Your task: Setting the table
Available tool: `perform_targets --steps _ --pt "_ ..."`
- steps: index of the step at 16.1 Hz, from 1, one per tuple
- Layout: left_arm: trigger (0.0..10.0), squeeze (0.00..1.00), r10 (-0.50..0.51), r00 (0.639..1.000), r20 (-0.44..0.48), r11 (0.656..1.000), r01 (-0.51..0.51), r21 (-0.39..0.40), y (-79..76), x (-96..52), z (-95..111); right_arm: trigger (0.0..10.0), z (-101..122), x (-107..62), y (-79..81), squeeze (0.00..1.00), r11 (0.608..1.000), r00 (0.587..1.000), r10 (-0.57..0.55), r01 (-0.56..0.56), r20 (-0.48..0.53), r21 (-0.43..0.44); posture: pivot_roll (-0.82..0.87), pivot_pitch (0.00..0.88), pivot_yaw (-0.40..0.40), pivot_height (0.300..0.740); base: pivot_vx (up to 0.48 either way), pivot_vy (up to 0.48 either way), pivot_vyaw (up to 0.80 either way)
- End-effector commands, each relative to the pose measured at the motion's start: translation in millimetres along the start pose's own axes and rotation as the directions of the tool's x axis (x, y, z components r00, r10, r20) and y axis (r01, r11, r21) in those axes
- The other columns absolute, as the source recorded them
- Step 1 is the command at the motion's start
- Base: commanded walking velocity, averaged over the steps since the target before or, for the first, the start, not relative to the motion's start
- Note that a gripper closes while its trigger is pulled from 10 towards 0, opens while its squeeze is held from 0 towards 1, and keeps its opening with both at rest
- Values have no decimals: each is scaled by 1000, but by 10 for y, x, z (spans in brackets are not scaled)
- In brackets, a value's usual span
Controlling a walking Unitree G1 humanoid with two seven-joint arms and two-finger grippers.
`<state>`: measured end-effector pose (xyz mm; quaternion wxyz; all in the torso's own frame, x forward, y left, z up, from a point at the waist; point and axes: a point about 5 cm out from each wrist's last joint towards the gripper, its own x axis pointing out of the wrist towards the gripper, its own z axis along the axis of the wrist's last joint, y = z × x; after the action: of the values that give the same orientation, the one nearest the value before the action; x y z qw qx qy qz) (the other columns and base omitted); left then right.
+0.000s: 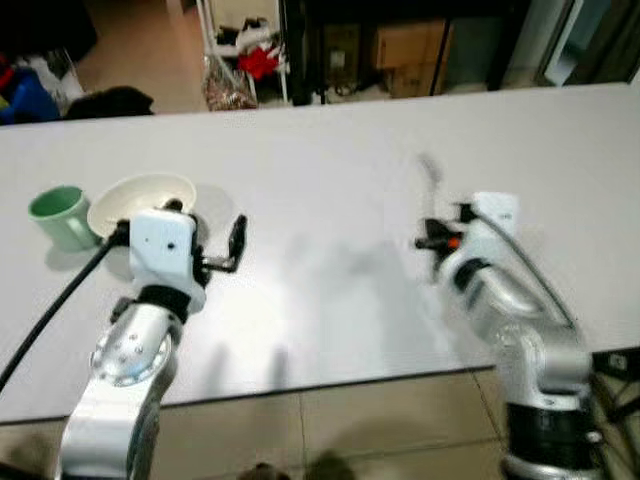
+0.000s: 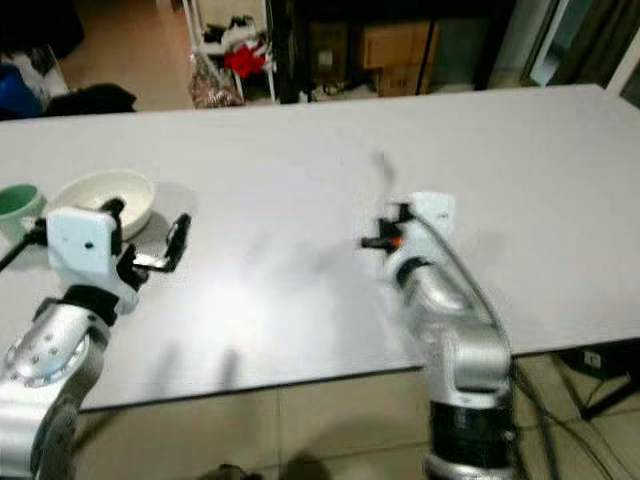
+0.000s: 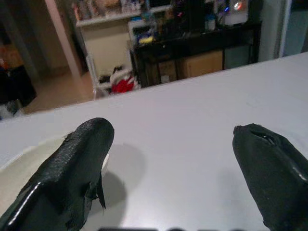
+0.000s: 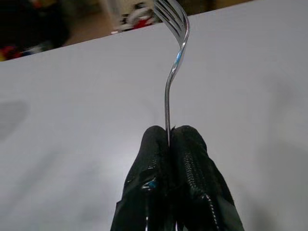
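Note:
A white bowl (image 1: 140, 197) and a green mug (image 1: 62, 216) stand on the white table (image 1: 330, 150) at its left. My left gripper (image 1: 205, 240) hovers open just right of the bowl; the wrist view has its fingers (image 3: 72, 173) wide apart with the bowl's rim (image 3: 19, 168) beside one. My right gripper (image 4: 169, 137) is shut on a metal fork (image 4: 174, 57), pinching the handle with the tines pointing away from it. In the head view the fork (image 1: 430, 172) sticks up above that gripper (image 1: 432, 238), over the table's right half.
The table's near edge (image 1: 330, 385) runs beneath both arms, with tiled floor below. Beyond the far edge stand a white rack with red cloth (image 1: 258, 60), a dark cabinet with cardboard boxes (image 1: 410, 45) and a dark bundle (image 1: 105, 102).

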<state>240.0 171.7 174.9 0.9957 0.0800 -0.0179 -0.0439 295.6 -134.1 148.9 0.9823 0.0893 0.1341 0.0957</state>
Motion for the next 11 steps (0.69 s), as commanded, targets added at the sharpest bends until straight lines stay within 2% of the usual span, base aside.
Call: perform_targets --steps 1,6,11 --pt "10000 0 13 1000 -11 1000 -13 8 22 -8 -17 10000 73 -9 58 0 999 999 42 -42 23 -2 -78 0 47 740 0 0 0" --pt "10000 0 31 999 -20 1000 -31 5 38 -38 -45 10000 15 -46 183 0 983 982 184 -184 -32 8 -71 0 42 740 0 458 0" --pt "10000 0 37 999 -28 999 -37 11 69 -57 -58 10000 -9 -71 265 0 963 961 269 -266 -64 53 -63 0 47 740 0 465 0"
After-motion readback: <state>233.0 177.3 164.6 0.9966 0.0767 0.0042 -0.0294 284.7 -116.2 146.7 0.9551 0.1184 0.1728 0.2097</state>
